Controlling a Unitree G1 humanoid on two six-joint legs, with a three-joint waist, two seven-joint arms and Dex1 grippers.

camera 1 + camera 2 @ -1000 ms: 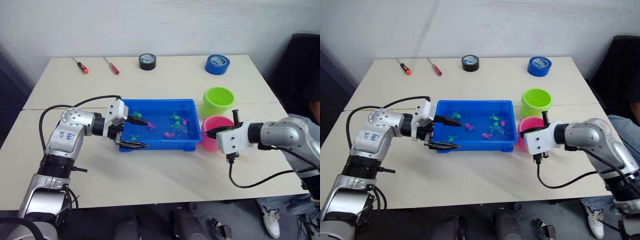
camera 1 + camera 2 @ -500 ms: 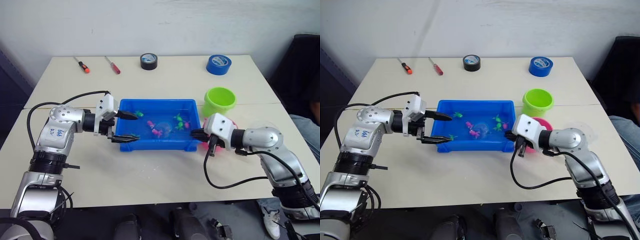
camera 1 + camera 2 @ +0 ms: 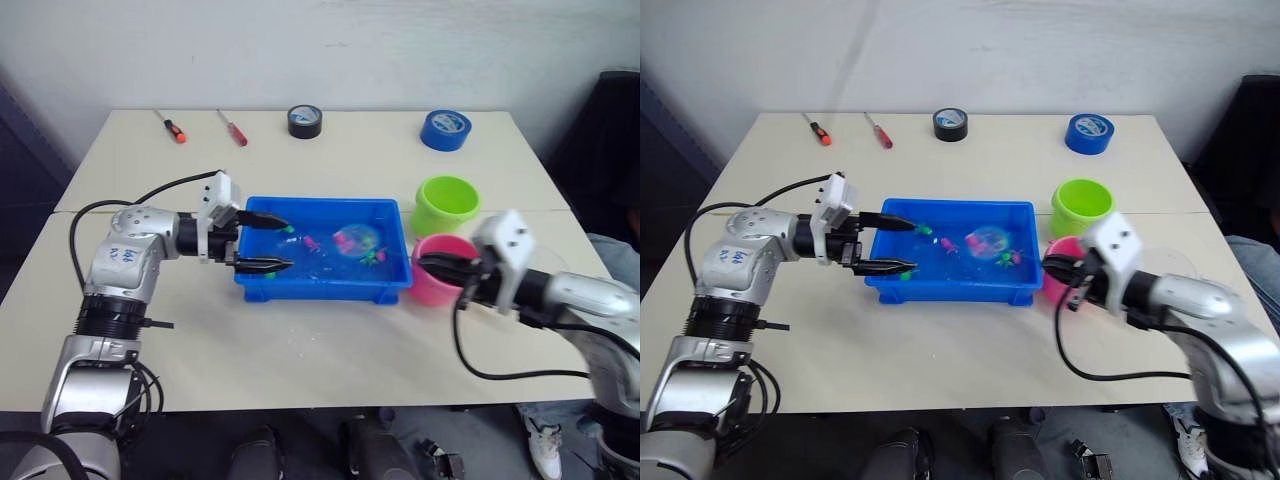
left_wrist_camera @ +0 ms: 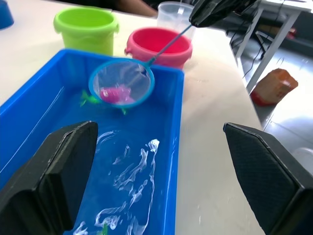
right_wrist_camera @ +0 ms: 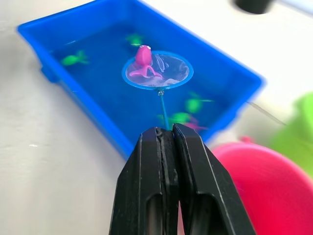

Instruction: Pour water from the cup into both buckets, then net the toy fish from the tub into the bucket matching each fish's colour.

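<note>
**Right pincer lifts a pink fish in the net — spill risk on the way to the pink bucket**

Right pincer [image 5: 166,142] is clenched on the thin wire handle of the net [image 5: 157,70], hoop held above the water in the tub [image 3: 325,288]. One magenta fish [image 5: 141,61] sits in the mesh, close to the hoop's edge rather than centred. Left pincer [image 3: 268,243] is released, fingers spread, one over the tub's left end and the other just outside its front corner, not gripping anything.

Pink bucket [image 3: 440,282] stands just beside the tub's right end, right under the right pincer; green bucket [image 3: 446,204] is right behind it, the two nearly touching. Clear cup [image 4: 178,14] sits beyond the pink bucket. More fish, green and pink, float in the tub water [image 5: 195,105].

Risks, as I judge them:
- Fish rides near the rim, so any tilt or jerk of the long handle likely tips it back into the tub or onto the table [image 3: 300,350].
- Handle is thin and pinched at its far end; it may twist in the grip and roll the hoop over.
- Buckets are so close that a slightly long swing likely drops a pink fish in the green one.
- Low carry may clip the tub wall or the bucket rim and knock the bucket.
- Dripping water on the table looks likely.
</note>
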